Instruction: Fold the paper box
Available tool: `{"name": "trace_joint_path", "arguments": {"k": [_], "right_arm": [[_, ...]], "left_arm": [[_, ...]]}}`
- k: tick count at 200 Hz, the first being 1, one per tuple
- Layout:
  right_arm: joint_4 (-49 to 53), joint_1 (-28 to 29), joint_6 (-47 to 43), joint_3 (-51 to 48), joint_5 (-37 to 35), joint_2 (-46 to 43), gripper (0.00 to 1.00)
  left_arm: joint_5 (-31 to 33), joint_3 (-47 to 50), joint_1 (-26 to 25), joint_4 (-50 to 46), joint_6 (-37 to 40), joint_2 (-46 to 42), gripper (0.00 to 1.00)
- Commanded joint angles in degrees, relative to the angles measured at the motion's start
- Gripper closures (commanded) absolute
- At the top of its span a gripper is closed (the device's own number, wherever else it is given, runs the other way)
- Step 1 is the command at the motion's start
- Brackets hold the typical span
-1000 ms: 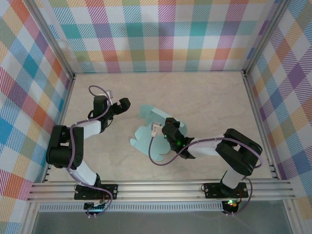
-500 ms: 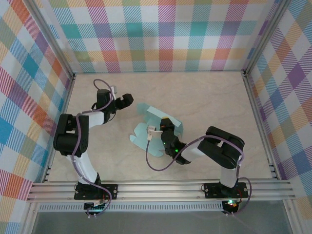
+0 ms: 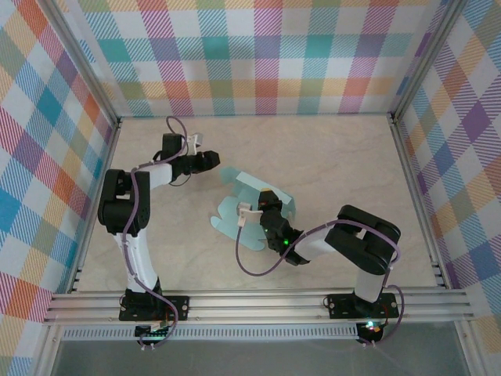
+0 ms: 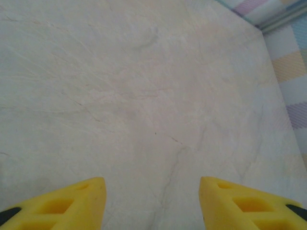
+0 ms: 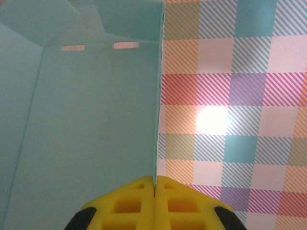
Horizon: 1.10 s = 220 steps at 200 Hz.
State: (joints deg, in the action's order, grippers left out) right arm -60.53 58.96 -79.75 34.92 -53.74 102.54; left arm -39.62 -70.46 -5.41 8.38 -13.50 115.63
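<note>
Plaid walls [image 3: 258, 55] close three sides of a pale, marbled worktop [image 3: 344, 157], and metal rails [image 3: 258, 305] run along its near edge. The left arm [image 3: 125, 211] stretches far and to the right. The right arm [image 3: 368, 243] bends low and reaches left across the middle of the worktop.

The box [image 3: 228, 213] is a mint card sheet near the worktop's centre, partly raised, with rounded flaps spreading on the surface. From above, the right arm's wrist covers much of its right half, and a purple cable [image 3: 239, 254] loops over its near edge.

The right tool [image 5: 154, 183] is closed, its yellow pads pinching the edge of an upright card panel. In the right wrist view, the box [image 5: 91, 124] is cut off at the left and top. Two small slots [image 5: 125, 45] show near a fold. A glare spot [image 5: 211, 120] blurs the wall behind.

The left tool [image 4: 151, 184] is half open over bare worktop and holds nothing. From above it sits near the box's far-left flap; whether it touches the flap is hard to make out.
</note>
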Motion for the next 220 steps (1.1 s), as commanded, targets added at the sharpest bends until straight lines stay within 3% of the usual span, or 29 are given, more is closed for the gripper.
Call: {"name": "trace_joint_path", "arguments": {"k": [1,63,121,177,220], "right_arm": [[3.10,0.44,3.79,-0.11,0.88,-1.99,1.00],[11.66,0.43,9.99,-0.08,2.86,-5.55,1.00],[15.04,0.38,12.73,-0.20,4.48,-6.19,1.00],[20.78,-0.25,16.31,0.87,8.54,-7.71,1.00],[23.97,-0.57,17.94,2.73,10.44,-6.98,1.00]], "left_arm": [[-2.92,-2.21,-1.80,-5.76,5.75,1.08,0.47],[-6.29,-0.13,-4.90,-4.67,10.71,-0.36,0.48],[-6.35,7.47,-5.40,-1.18,10.16,-5.79,0.48],[-1.41,21.32,-5.49,8.92,3.93,-15.55,0.51],[3.55,21.22,-5.49,3.83,3.80,-19.47,0.49]]}}
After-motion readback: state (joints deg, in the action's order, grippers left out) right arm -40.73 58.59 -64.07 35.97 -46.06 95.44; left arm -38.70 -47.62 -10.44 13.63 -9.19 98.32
